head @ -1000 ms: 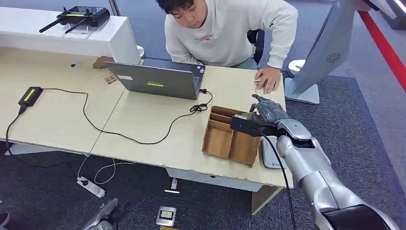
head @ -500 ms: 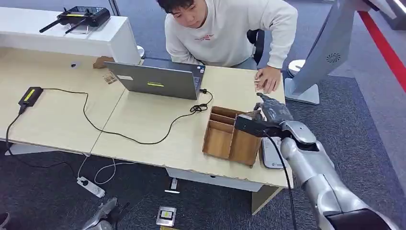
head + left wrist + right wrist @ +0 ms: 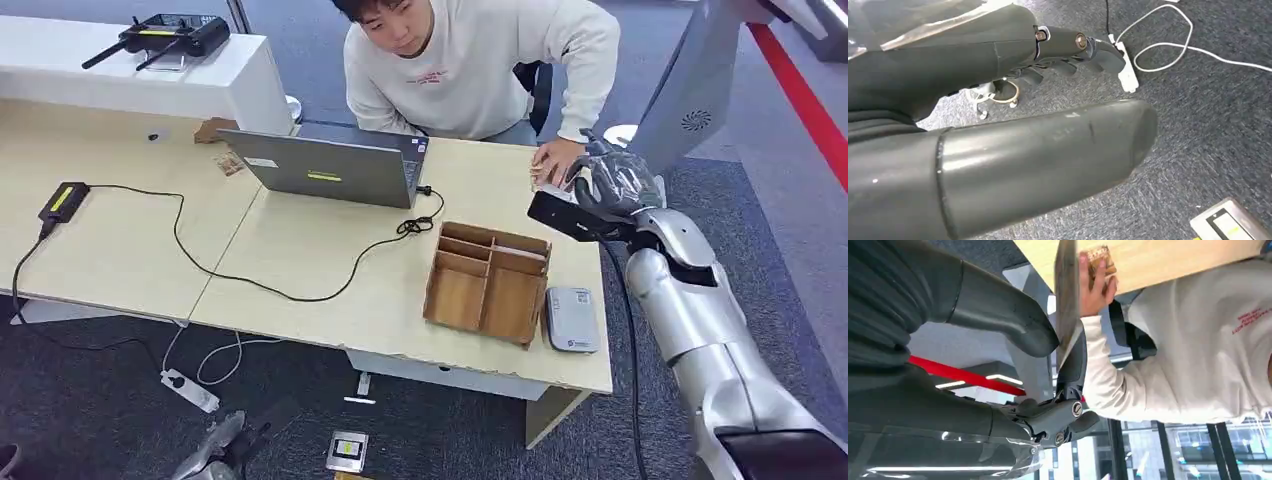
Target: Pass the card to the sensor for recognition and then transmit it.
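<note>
I read the right hand [image 3: 612, 185] as having a card [image 3: 1066, 295] pinched edge-on between its thick thumb and a dark finger, lifted well above the desk [image 3: 330, 260]. The next thing I need is to hand it over to the person. The reader lies below the fingers and back toward my wrist side, just beside the wooden organiser [image 3: 488, 280]. I would keep the hand out by the person, away from the reader, and offer the card. Then I would hold it steady until the person takes it. A person's hand [image 3: 555, 165] rests on the desk close beside my fingertips, pressing a small brown patterned card [image 3: 1099, 257] of its own, so I would stay near it. A thin pinch like this could slip if I rotate quickly, so I would go slowly.

The desk is pale wood laminate, smooth and matte. The organiser is a shallow brown tray split by thin partitions. The sensor is a flat grey-white slab with rounded corners, probably plastic. My card looks stiff, thin and straight-sided.

The left hand [image 3: 948, 65] hangs over grey carpet, its fingers apart and holding nothing.
</note>
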You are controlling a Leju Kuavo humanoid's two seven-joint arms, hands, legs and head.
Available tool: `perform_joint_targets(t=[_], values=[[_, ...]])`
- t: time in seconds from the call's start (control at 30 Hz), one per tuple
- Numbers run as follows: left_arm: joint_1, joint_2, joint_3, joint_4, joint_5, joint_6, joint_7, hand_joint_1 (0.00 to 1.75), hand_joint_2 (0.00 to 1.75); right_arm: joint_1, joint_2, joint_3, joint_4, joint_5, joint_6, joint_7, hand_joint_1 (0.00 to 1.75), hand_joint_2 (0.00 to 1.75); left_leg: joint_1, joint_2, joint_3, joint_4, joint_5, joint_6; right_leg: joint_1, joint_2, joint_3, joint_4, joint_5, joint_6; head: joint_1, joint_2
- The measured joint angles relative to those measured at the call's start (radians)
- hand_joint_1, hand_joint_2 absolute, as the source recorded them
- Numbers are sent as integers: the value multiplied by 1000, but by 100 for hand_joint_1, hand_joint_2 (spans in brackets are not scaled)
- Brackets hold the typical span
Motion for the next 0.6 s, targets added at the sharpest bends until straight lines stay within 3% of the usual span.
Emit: perform_joint_targets(t=[0.6], values=[[-3, -1, 4, -5, -15, -1, 0, 0, 0, 2, -14, -7, 0, -5, -14, 2, 175, 175, 0, 0, 0, 0, 0, 0, 0, 0, 0, 0, 0, 0, 0, 0]])
